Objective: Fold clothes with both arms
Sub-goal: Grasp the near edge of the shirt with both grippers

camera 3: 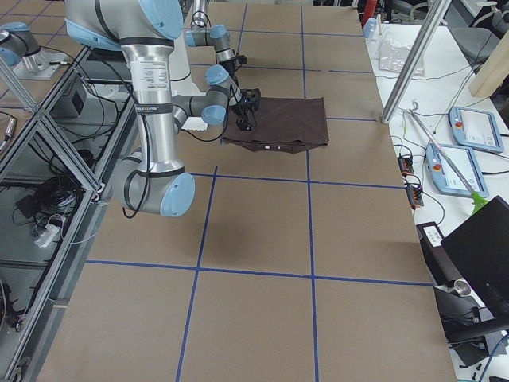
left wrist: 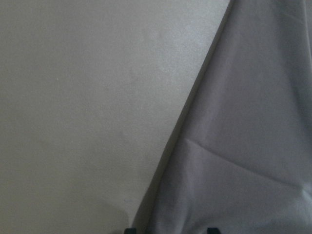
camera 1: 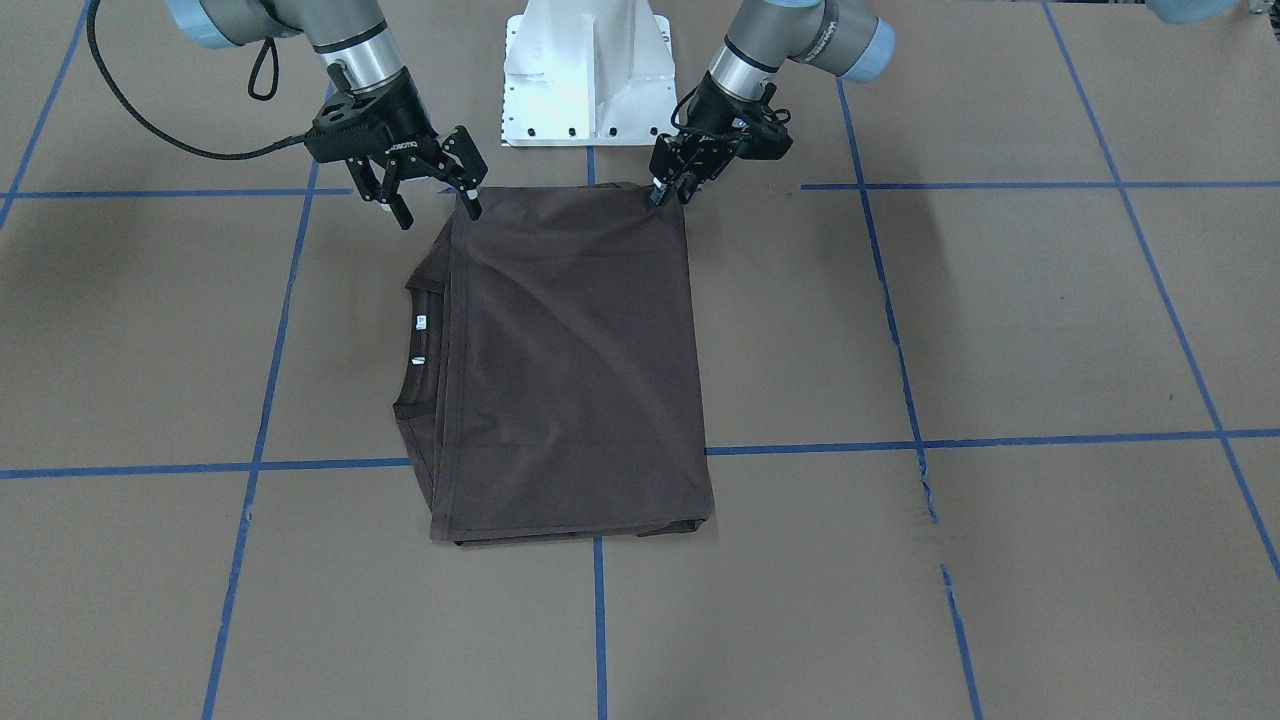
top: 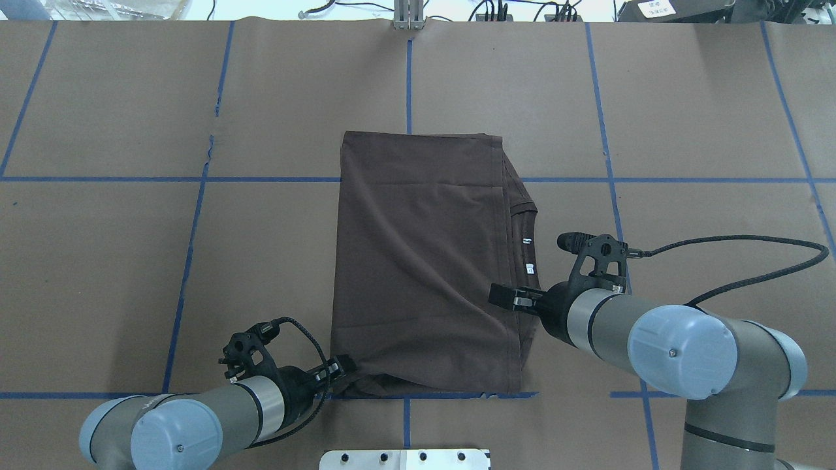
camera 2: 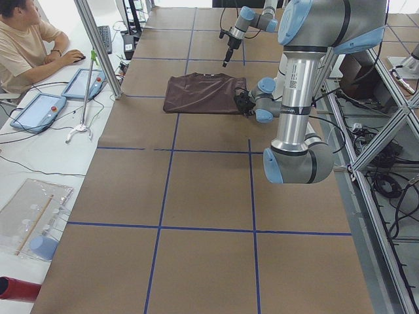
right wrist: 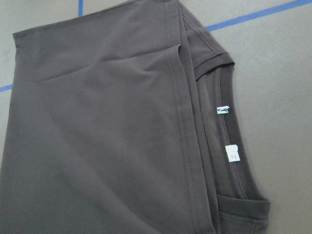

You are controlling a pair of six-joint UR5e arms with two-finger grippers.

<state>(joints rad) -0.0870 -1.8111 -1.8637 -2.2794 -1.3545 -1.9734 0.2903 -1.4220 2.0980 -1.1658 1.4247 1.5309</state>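
Note:
The dark brown T-shirt (camera 1: 570, 370) lies folded into a rectangle on the table, with its collar and white neck tags (camera 1: 420, 322) showing on the robot's right side. It also shows in the overhead view (top: 418, 261) and the right wrist view (right wrist: 97, 146). My left gripper (camera 1: 668, 188) is low at the shirt's near left corner (top: 338, 367). In its wrist view the fingertips (left wrist: 209, 230) stand a little apart, with flat fabric (left wrist: 243, 146) between them. My right gripper (camera 1: 435, 208) is open and empty, just above the near right corner (top: 506, 297).
The white base mount (camera 1: 590, 70) stands just behind the shirt's near edge. Blue tape lines (camera 1: 1000, 440) cross the brown table cover. An operator (camera 2: 23, 46) sits with tablets beyond the far side. A metal post (camera 2: 98, 46) stands at that edge.

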